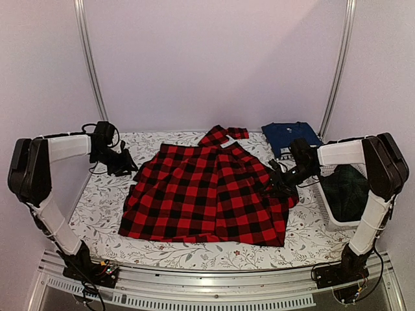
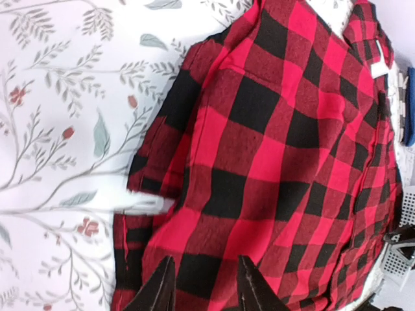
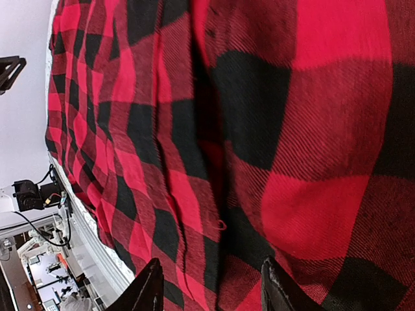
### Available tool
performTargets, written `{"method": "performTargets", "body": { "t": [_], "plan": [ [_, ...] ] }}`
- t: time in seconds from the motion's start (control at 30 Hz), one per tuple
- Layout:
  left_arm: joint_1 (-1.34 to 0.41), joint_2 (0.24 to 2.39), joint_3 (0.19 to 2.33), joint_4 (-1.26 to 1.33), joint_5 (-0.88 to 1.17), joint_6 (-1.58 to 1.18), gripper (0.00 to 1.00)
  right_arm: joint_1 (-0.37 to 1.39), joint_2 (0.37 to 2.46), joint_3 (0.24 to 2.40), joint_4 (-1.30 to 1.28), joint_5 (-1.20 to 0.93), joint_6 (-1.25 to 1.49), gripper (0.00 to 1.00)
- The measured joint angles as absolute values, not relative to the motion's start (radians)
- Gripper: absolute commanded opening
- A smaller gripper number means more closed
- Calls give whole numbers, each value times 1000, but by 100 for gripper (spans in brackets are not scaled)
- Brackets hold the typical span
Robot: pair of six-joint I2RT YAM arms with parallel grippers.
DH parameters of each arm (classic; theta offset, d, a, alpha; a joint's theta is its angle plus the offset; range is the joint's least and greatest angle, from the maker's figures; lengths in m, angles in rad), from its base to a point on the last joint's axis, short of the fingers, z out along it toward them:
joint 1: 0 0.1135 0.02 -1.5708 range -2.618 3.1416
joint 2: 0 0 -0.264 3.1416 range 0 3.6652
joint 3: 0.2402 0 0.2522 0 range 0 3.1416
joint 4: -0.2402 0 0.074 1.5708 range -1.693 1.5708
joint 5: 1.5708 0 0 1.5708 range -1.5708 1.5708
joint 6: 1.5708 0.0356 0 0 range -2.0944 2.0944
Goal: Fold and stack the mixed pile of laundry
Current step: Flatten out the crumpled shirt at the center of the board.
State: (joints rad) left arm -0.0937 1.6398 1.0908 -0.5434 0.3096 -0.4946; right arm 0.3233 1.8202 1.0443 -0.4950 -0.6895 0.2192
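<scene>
The red-and-black checked flannel shirt (image 1: 207, 194) lies spread flat on the middle of the table and fills much of both wrist views (image 2: 279, 149) (image 3: 259, 129). My left gripper (image 1: 130, 170) is at the shirt's far left edge, by the folded sleeve. Its fingers (image 2: 207, 285) stand partly apart over flat cloth, with nothing pinched between them. My right gripper (image 1: 279, 184) is low over the shirt's right edge. It (image 3: 214, 288) is also partly apart, with smooth flannel showing in the gap. A navy blue folded garment (image 1: 288, 135) lies at the back right.
A white lattice basket (image 1: 327, 217) stands at the right edge of the table, close to my right arm. It holds a dark green-navy plaid garment (image 1: 347, 188). The floral table cloth (image 1: 97, 207) covers the table. Metal frame posts rise at both back corners.
</scene>
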Motion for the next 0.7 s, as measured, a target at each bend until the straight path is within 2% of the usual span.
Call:
{"method": "performTargets", "body": {
  "t": [0.23, 0.6, 0.63, 0.7],
  "plan": [
    [-91, 1858, 1172, -510, 350, -447, 27, 354, 1797, 1124, -535, -681, 219, 48],
    [-96, 1934, 1190, -516, 332, -407, 31, 372, 1842, 995, -506, -698, 253, 49],
    [-98, 1938, 1197, -517, 324, -404, 28, 371, 1843, 995, -499, -699, 255, 49],
    [-101, 1945, 1206, -519, 315, -397, 9, 372, 1849, 995, -487, -707, 260, 50]
  ]
}}
